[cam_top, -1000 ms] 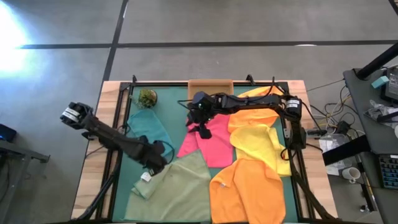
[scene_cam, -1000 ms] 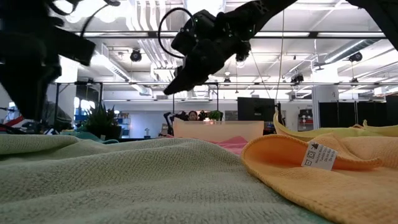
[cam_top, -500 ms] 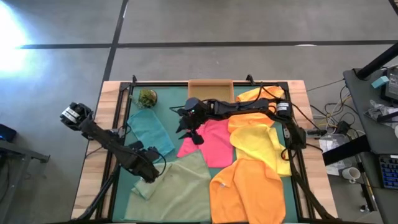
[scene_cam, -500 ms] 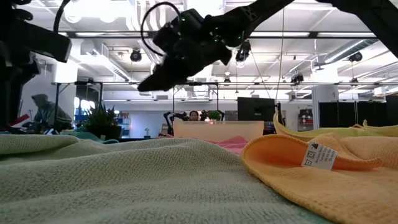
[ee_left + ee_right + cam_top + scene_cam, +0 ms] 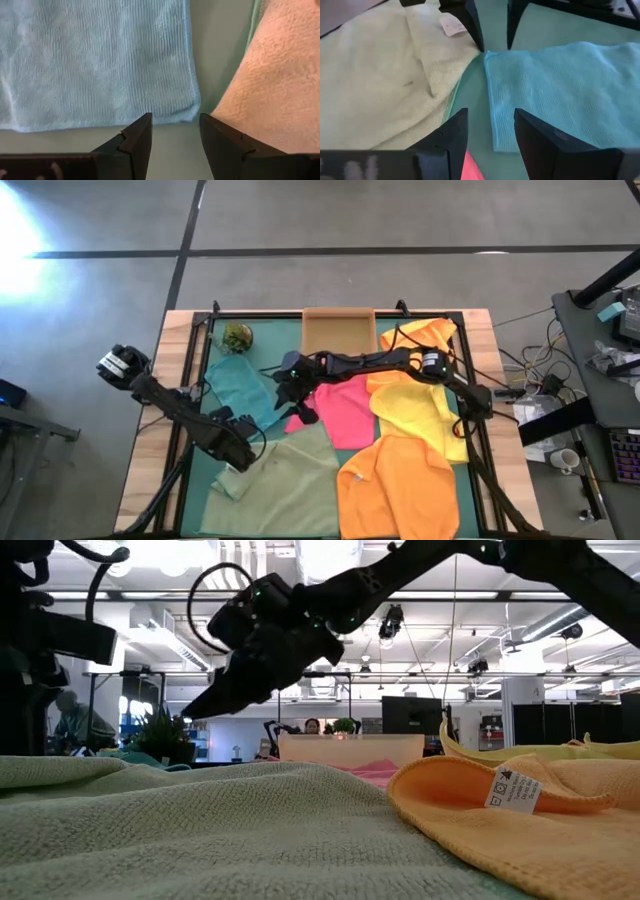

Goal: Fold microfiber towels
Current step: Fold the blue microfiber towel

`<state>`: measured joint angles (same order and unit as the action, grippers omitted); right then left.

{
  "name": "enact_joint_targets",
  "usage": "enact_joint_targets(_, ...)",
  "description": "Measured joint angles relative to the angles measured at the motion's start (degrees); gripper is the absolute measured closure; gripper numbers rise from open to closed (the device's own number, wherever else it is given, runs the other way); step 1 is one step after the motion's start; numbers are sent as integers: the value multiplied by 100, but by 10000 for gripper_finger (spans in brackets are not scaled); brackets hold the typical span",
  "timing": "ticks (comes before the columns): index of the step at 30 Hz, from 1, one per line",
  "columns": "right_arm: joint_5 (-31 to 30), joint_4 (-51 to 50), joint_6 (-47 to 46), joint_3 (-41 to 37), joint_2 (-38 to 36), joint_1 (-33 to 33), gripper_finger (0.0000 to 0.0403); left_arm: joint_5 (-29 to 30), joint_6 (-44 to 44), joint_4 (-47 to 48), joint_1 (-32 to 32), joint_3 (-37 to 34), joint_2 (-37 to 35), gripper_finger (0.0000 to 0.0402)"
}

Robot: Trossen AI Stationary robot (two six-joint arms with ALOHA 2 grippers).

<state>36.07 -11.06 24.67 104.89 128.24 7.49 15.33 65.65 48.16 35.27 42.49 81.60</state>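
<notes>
Both grippers hang open and empty by the teal towel point(image 5: 243, 388). The left gripper point(image 5: 243, 452) is at its near corner, the right gripper point(image 5: 292, 392) at its right edge.

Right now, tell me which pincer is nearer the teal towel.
Left. The right pincer hovers above the teal towel's edge nearest the pink one; the left pincer sits just off its near corner.

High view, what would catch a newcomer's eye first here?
The spread of soft square cloths on the green mat: a hot pink towel in the middle, with yellow and orange ones overlapping on the right. Both open tools, left and right, hover by the teal towel.
</notes>
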Motion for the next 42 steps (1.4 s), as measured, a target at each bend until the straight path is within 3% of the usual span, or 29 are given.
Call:
enact_joint_targets(9, -7, -277, -70, 867, 717, -64, 252, 2, -214, 9, 9, -101, -410, 252)
enact_joint_targets(15, -54, -501, 52, 978, 884, -62, 252, 0, -302, -20, 7, -313, -802, 253)
enact_joint_targets(22, -168, -511, 240, 880, 884, -62, 252, -4, -303, -1180, -4, -836, -1137, 253)
enact_joint_targets(28, -455, -493, 260, 861, 895, -62, 252, -7, -302, -1267, -46, -1029, -1079, 253)
enact_joint_targets(42, -474, -497, 245, 696, 895, -62, 252, -1, -766, -1277, -457, -1048, -429, 253)
